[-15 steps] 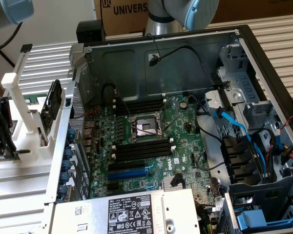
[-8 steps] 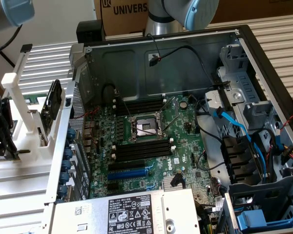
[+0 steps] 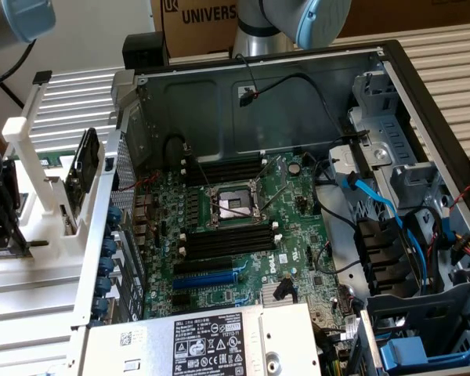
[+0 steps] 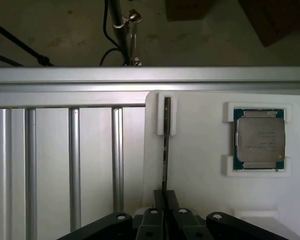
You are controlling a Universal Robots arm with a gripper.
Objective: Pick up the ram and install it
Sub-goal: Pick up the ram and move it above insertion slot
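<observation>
Gripper [image 4: 165,194] fingers closed on ram [image 4: 166,145], pinching near end from both sides. Ram on edge, seen edge-on, far end seated in white bracket [image 4: 166,116] on white tray [image 4: 200,170]. Processor [image 4: 259,142] in own recess near ram, apart from it. Slatted table [image 4: 72,165] beside tray. In exterior view, open case [image 3: 298,102] with motherboard [image 3: 298,227] and black slots [image 3: 227,239]

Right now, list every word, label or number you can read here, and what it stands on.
"UNIVERS", cut off, on the cardboard box.
The white label on the power supply: print too small to read.
The processor: markings too faint to read.
</observation>
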